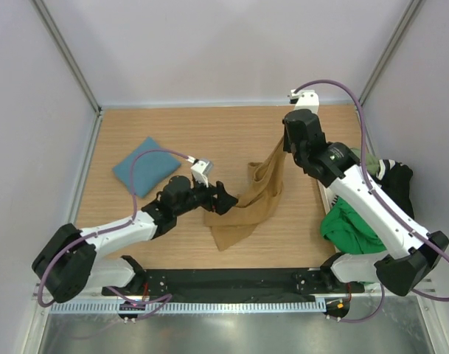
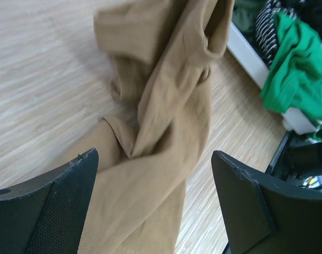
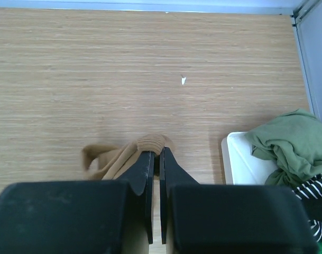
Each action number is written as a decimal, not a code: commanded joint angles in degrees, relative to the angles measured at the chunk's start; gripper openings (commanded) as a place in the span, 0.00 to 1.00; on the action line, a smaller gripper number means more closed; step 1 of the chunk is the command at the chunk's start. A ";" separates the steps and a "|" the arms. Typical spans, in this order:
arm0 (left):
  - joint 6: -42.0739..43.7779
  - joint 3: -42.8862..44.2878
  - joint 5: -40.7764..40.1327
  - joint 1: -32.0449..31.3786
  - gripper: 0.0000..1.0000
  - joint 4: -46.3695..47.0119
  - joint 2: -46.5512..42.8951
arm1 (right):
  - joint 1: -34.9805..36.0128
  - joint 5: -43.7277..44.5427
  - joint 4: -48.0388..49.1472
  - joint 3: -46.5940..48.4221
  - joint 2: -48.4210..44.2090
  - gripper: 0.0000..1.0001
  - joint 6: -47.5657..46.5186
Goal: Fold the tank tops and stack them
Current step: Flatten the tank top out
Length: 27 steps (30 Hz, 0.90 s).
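A tan brown tank top (image 1: 250, 203) hangs from my right gripper (image 1: 285, 144), which is shut on its upper edge and holds it lifted; its lower part lies bunched on the table. In the right wrist view the cloth (image 3: 150, 144) bulges out at the tips of the closed gripper (image 3: 156, 152). My left gripper (image 1: 225, 200) is open at the cloth's left edge; in the left wrist view the tan cloth (image 2: 161, 137) lies between the spread fingers (image 2: 60, 201), not gripped. A folded teal blue tank top (image 1: 147, 165) lies at the far left.
A white bin (image 1: 329, 210) at the right holds green (image 1: 353, 225), olive (image 3: 290, 143) and black striped (image 1: 394, 181) tops. Grey walls enclose the table at the back and sides. A black rail runs along the near edge.
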 commanded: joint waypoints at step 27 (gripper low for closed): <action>-1.25 8.66 -25.63 -1.62 0.83 -13.22 5.41 | -9.12 -27.19 6.89 -25.92 -3.91 0.45 13.22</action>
